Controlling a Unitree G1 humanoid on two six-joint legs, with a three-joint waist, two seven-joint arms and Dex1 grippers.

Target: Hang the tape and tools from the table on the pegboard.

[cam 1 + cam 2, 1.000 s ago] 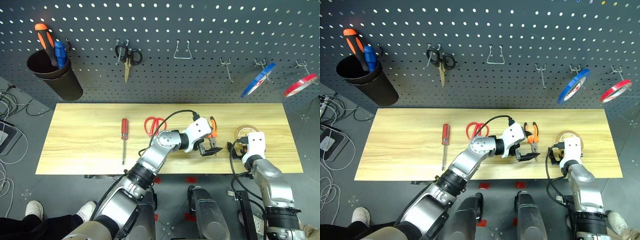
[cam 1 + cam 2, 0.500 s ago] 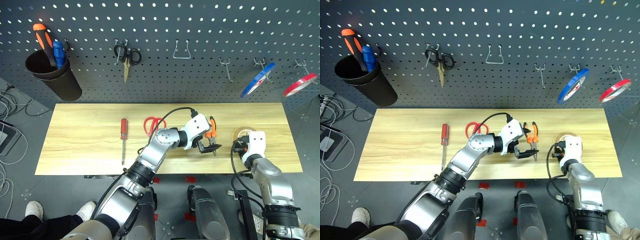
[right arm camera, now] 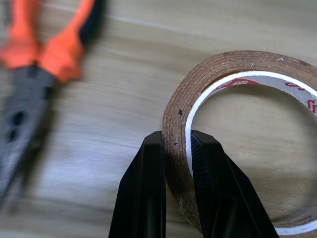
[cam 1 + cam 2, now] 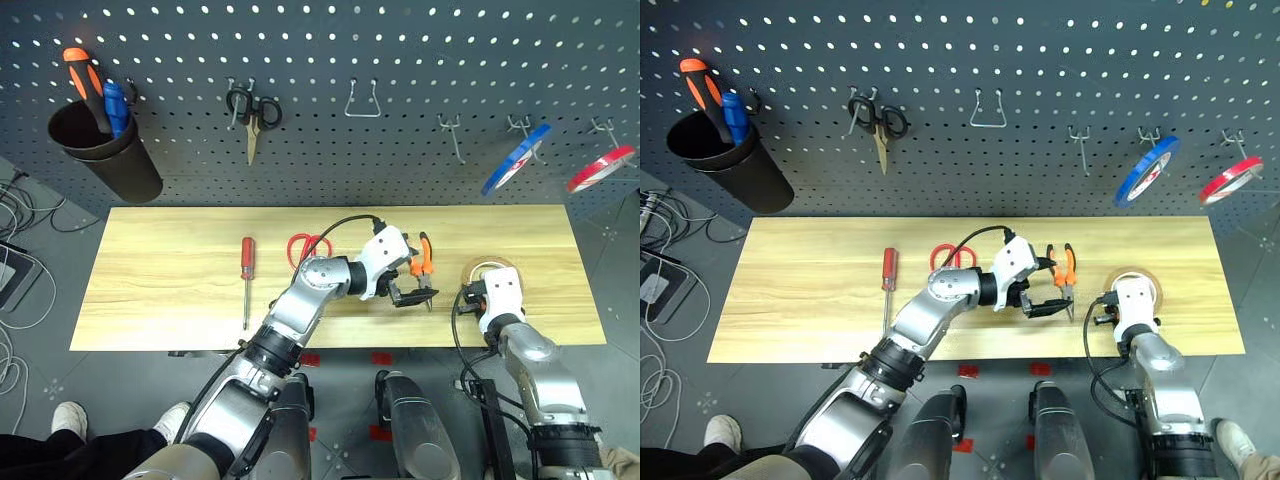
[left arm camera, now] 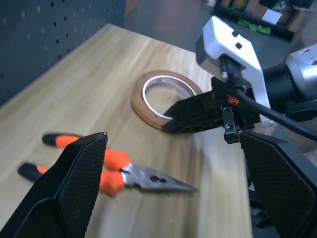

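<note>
R gripper (image 3: 176, 148) pinched shut on near wall of tape (image 3: 237, 69), one finger inside the ring, roll lying on table (image 4: 160, 260) at R end. L gripper (image 5: 168, 163) wide, empty, hovering over pliers (image 5: 119, 173). Risk: thin edge grip, so roll may swing or slip when raised toward pegboard (image 4: 400, 40); arms close, could clash.

Red printing runs along the white inner core of the tape (image 3: 237, 144) — too small to read.

On the tabletop (image 4: 160, 270), left to right: screwdriver (image 4: 247, 270), scissors (image 4: 305, 246), pliers (image 4: 424, 264), tape (image 4: 490, 270); pegboard (image 4: 400, 160) stands behind.
</note>
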